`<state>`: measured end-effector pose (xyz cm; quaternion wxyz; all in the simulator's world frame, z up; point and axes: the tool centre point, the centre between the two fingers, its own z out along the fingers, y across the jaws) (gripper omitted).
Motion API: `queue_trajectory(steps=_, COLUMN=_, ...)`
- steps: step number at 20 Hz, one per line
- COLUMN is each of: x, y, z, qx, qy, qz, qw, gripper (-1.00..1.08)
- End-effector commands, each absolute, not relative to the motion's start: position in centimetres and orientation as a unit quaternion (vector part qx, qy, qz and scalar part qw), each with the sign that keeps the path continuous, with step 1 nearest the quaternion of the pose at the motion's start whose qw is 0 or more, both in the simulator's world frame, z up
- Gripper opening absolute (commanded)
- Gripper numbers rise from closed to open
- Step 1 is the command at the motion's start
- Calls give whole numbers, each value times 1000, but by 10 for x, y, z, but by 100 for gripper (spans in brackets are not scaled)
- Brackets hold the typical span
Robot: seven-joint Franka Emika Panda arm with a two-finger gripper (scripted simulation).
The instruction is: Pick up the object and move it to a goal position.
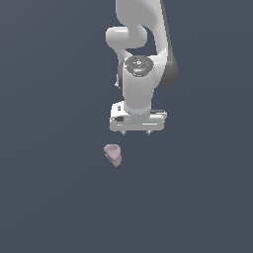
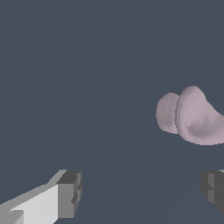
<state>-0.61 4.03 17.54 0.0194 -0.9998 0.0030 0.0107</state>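
No brand, label or writing can be read in either view. In the exterior view, 1 smooth, glossy white arm (image 1: pixel 143 54) with a dark grey band along its side comes down from the top edge, with a round grey metallic disc on its wrist joint. Its boxy white gripper (image 1: pixel 138 132) points downward, and only 2 short dark finger stubs show beneath the body, set well apart. The object (image 1: pixel 113 154), a small matte pink-mauve lump shaped like a wedge with a rounded, hollowed top, lies on the plain dark blue-grey floor (image 1: pixel 49 197), below the gripper and slightly toward the exterior view's left, apart from it and not touching. In the wrist view, the object (image 2: pixel 190 116) appears large, with 2 rounded lobes and a smooth scooped hollow. The 2 blocky grey fingertips (image 2: pixel 70 194) stand wide open with bare floor (image 2: pixel 65 65) between them; the object lies off to 1 side of that gap, and nothing is held.
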Motion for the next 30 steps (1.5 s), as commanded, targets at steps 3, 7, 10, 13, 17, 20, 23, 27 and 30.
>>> queue_trajectory(steps=3, x=-5, y=38, z=174, qx=-1000, qy=-6, qz=10, qw=19, gripper=100)
queue_trajectory(steps=7, x=-3, y=33, z=171, qx=-1000, qy=-24, qz=9, qw=18, gripper=100)
queue_trajectory(steps=10, x=-1, y=29, z=168, qx=-999, qy=-44, qz=9, qw=17, gripper=100)
queue_trajectory(steps=13, x=1, y=22, z=164, qx=-998, qy=-68, qz=8, qw=15, gripper=100)
queue_trajectory(steps=17, x=5, y=12, z=158, qx=-994, qy=-109, qz=6, qw=13, gripper=100)
queue_trajectory(steps=20, x=8, y=3, z=153, qx=-990, qy=-144, qz=5, qw=11, gripper=100)
queue_trajectory(steps=23, x=11, y=-6, z=147, qx=-984, qy=-178, qz=4, qw=9, gripper=100)
queue_trajectory(steps=27, x=15, y=-17, z=140, qx=-975, qy=-224, qz=3, qw=7, gripper=100)
queue_trajectory(steps=30, x=17, y=-26, z=134, qx=-966, qy=-258, qz=2, qw=5, gripper=100)
